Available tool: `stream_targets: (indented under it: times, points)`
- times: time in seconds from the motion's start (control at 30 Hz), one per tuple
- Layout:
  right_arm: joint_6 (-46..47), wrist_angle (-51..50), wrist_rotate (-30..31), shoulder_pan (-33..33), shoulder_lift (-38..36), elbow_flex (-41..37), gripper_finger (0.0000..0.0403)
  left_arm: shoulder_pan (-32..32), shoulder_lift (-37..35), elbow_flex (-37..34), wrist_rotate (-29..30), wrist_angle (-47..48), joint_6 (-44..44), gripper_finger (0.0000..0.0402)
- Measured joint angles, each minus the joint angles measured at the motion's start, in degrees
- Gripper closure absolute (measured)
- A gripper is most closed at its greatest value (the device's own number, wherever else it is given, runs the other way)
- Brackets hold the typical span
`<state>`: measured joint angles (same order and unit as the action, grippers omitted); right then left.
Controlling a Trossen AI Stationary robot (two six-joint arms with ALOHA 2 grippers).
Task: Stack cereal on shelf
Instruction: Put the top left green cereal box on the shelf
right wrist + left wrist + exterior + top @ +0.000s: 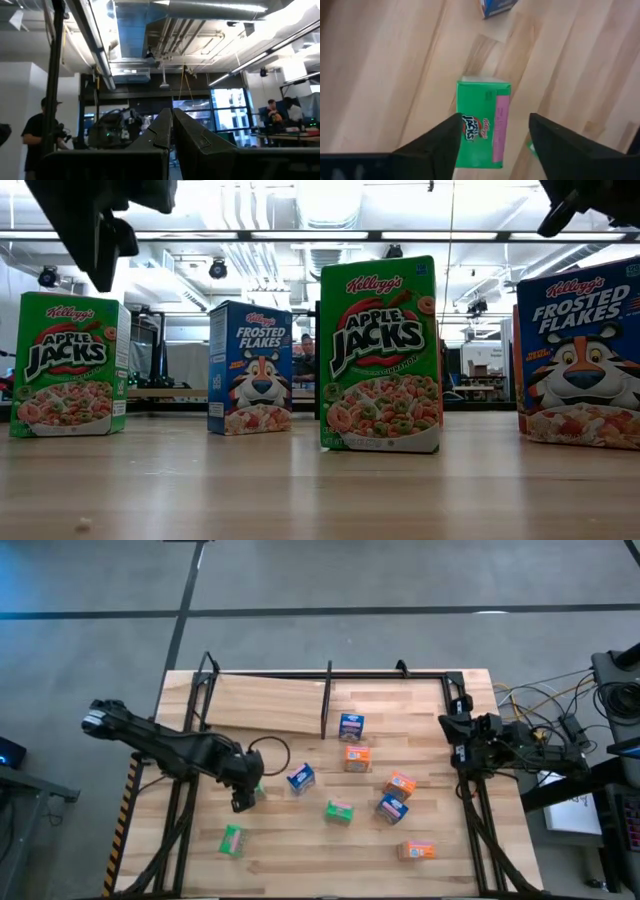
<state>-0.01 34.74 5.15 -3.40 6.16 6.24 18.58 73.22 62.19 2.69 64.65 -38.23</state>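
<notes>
Wood tabletop [300,850], boxes scattered; L fingers [440,145] wide over green box [482,125]; R fingers [172,130] closed; ppl behind.

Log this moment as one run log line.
left gripper: jaws open over green cereal box on table | right gripper: shut, waiting at table's right edge | shelf: no boxes seen
</notes>
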Motion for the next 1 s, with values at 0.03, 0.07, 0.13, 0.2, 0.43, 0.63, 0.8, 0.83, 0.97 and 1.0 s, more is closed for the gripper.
stream_targets:
  times: [0.03,0.07,0.13,0.2,0.43,0.63,0.8,0.83,0.97,1.0]
  points:
    - [0.02,0.58,0.02,0.00,0.04,0.01,0.0394,0.15,0.34,0.00,0.01,0.10,0.95,0.0171]
    - [-0.07,0.75,0.02,-0.02,0.04,0.09,0.0394,0.17,0.60,0.00,-0.01,0.25,1.67,0.0165]
    - [-0.52,0.69,0.02,0.00,0.19,0.13,0.0394,0.17,1.01,0.00,-0.01,0.52,2.28,0.0157]
    - [-0.74,0.51,0.01,-0.01,0.21,0.13,0.0394,0.14,1.25,0.00,0.03,1.00,2.33,0.0151]
    - [-1.30,0.81,0.02,-0.02,0.17,0.13,0.0394,0.14,1.83,-0.02,1.32,2.16,1.26,0.0143]
    - [-0.63,0.75,0.04,-0.02,0.17,0.13,0.0394,0.14,1.83,-0.42,2.11,2.06,1.25,0.0143]
    - [0.41,0.73,0.04,0.00,0.21,0.13,0.0394,0.14,1.83,-1.95,2.58,1.21,1.58,0.0143]
    - [0.57,0.73,0.04,-0.01,0.24,0.13,0.0394,0.14,1.83,-2.13,2.64,0.69,1.65,0.0143]
    - [0.92,0.70,0.04,-0.01,0.24,0.13,0.0394,0.14,1.83,-3.11,2.74,-1.04,1.70,0.0143]
    - [0.97,0.73,0.04,-0.01,0.24,0.13,0.0394,0.14,1.83,-3.50,2.74,-1.75,1.70,0.0143]
